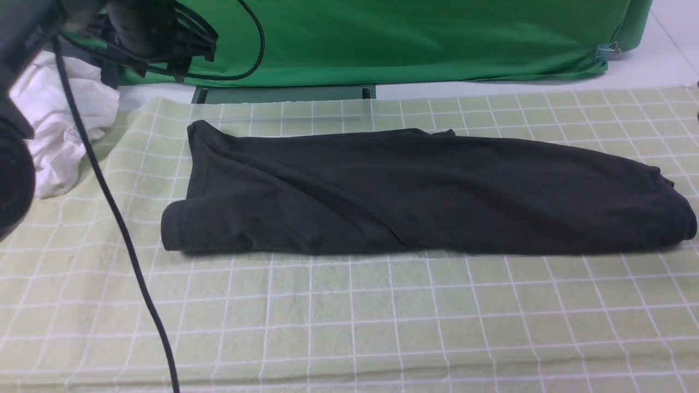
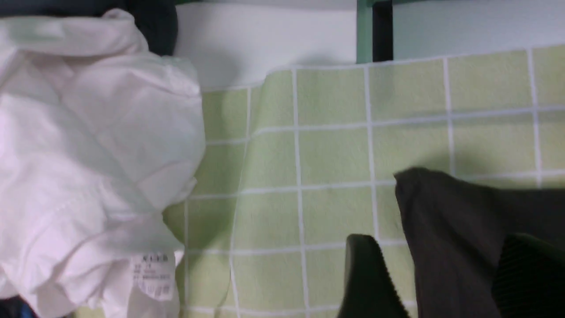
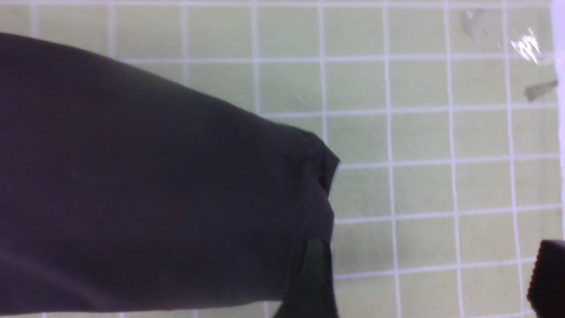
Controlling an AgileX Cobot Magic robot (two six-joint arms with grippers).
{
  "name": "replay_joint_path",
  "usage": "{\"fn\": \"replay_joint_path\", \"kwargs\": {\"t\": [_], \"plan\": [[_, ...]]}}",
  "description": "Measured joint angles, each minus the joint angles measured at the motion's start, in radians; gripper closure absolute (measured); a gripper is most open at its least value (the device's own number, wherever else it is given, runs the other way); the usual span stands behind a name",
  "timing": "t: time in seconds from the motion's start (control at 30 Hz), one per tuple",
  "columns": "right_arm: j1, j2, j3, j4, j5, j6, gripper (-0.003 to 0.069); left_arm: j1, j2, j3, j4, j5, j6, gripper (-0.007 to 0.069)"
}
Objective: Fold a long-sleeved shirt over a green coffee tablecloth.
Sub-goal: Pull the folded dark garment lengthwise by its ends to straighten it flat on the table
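Observation:
The black long-sleeved shirt [image 1: 415, 191] lies folded into one long band across the green coffee tablecloth [image 1: 349, 322], which is pale green with a white grid. My left arm [image 1: 142, 27] hangs blurred above the table's far left corner. In the left wrist view my left gripper [image 2: 446, 282] is open, and the shirt's far left corner [image 2: 446, 221] lies below, between its fingers [image 2: 366, 278]. My right arm is outside the front view. My right gripper [image 3: 430, 282] stands wide open over bare tablecloth [image 3: 419, 185], one finger [image 3: 313, 282] right beside the shirt's right end [image 3: 154, 185].
A crumpled white garment [image 1: 60, 131] with a small label [image 2: 152, 274] sits at the far left edge of the cloth. A black cable [image 1: 125, 234] runs down across the left side. The bright green backdrop [image 1: 409, 38] closes off the back.

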Motion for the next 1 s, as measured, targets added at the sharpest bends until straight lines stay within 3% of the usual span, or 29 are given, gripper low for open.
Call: {"fn": "replay_joint_path", "kwargs": {"t": [0.13,0.23,0.63,1.0], "plan": [[-0.006,0.049,0.0,0.007,0.02,0.001,0.0069,0.0,-0.043,0.038,-0.107,0.039,0.065,0.0505],[-0.008,0.111,0.0,0.04,0.038,0.001,0.0069,0.0,-0.091,0.144,-0.185,0.039,0.091,0.0597],[-0.009,0.315,0.0,0.128,-0.012,-0.006,0.0069,-0.065,-0.248,0.704,-0.242,-0.195,0.094,0.0622],[-0.009,0.364,0.0,0.157,-0.021,-0.023,0.0081,-0.069,-0.267,0.908,-0.184,-0.339,0.019,0.0622]]}}
